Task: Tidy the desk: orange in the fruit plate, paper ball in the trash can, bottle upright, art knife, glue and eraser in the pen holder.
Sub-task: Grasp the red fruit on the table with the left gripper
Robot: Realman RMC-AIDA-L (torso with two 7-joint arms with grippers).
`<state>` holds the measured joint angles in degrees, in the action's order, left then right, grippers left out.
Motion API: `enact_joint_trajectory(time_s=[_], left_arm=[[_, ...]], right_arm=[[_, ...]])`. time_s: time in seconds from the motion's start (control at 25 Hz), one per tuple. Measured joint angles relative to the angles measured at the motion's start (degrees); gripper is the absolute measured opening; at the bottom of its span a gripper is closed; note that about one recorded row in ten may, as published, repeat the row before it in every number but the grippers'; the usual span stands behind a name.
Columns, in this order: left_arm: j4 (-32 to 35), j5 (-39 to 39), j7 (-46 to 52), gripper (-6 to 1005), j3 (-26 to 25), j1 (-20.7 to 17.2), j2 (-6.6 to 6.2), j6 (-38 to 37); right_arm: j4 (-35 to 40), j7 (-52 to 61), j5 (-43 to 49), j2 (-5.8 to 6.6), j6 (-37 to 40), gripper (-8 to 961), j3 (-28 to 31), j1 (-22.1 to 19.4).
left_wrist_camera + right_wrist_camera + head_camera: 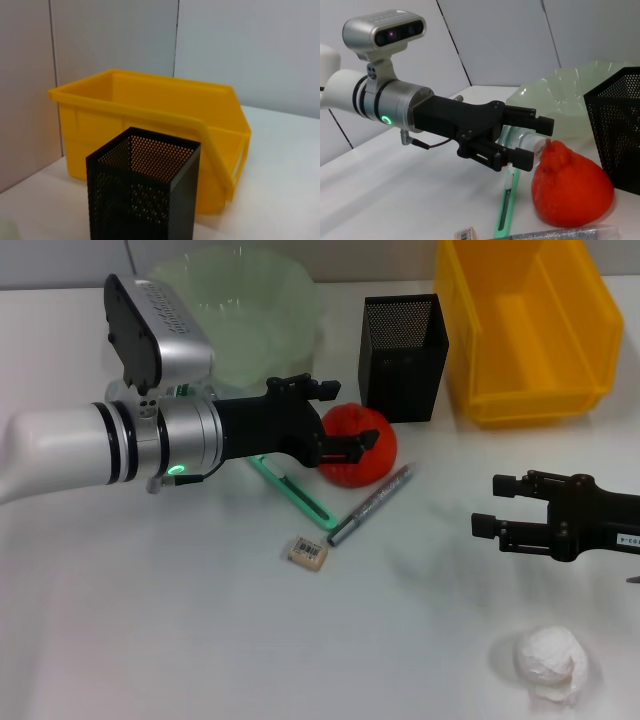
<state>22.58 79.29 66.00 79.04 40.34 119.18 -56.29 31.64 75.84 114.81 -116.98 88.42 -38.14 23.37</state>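
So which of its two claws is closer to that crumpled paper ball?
The right. The right gripper hovers just behind the paper ball, on the same side of the desk. The left gripper is across the desk at the orange.

The left arm is reaching in from the left across the middle of the scene, its wrist level, and the left gripper (348, 418) is pointing right with its jaws parted. The right gripper (505, 507) is hovering low at the right side, pointing left, its jaws standing apart with nothing between them.
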Motion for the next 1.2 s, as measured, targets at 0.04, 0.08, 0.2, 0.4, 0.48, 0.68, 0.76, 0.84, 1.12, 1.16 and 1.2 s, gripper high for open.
enact_joint_trajectory(time_s=[0.04,0.08,0.2,0.4,0.48,0.68,0.76,0.84,1.12,1.16,1.2], left_arm=[[0.0,-0.2,0.0,853,0.3,0.0,0.0,0.4],[0.0,-0.3,0.0,853,0.7,0.1,0.0,0.8],[0.1,-1.9,0.0,853,3.3,0.1,0.0,3.0],[0.2,-6.4,-1.7,853,8.1,0.1,0.0,5.8],[0.2,-8.1,-2.7,852,9.9,0.1,0.0,6.6],[0.3,-10.0,-3.0,852,12.2,0.1,0.0,8.4],[0.3,-10.1,-3.0,852,12.4,0.1,0.0,8.8],[0.3,-10.1,-3.0,852,12.6,0.1,0.0,9.0],[0.4,-10.1,-3.0,852,13.3,0.2,0.0,9.2],[0.4,-10.1,-3.0,852,13.3,0.2,0.0,9.2],[0.4,-10.1,-3.0,851,13.3,0.2,0.0,9.2]], right_arm=[[0.0,0.0,0.0,0.0,0.0,770,0.0,0.0],[0.0,0.0,0.0,0.0,0.0,770,0.0,0.0],[0.0,0.0,0.1,-0.02,-0.5,771,0.0,-0.1],[0.0,-0.1,0.3,-0.07,-0.7,770,0.0,-0.2],[-0.1,-0.1,0.3,-0.08,-0.9,770,0.0,-0.2],[-0.3,-0.2,0.4,-0.1,-1.3,771,-0.1,-0.2],[-0.3,-0.2,0.4,-0.15,-1.3,771,-0.1,-0.2],[-0.3,-0.2,0.4,-0.18,-1.3,771,-0.1,-0.2],[-0.4,-0.2,0.4,-0.15,-1.3,770,-0.1,-0.2],[-0.4,-0.2,0.4,-0.13,-1.3,770,-0.1,-0.2],[-0.4,-0.2,0.4,-0.13,-1.3,770,-0.1,-0.2]])
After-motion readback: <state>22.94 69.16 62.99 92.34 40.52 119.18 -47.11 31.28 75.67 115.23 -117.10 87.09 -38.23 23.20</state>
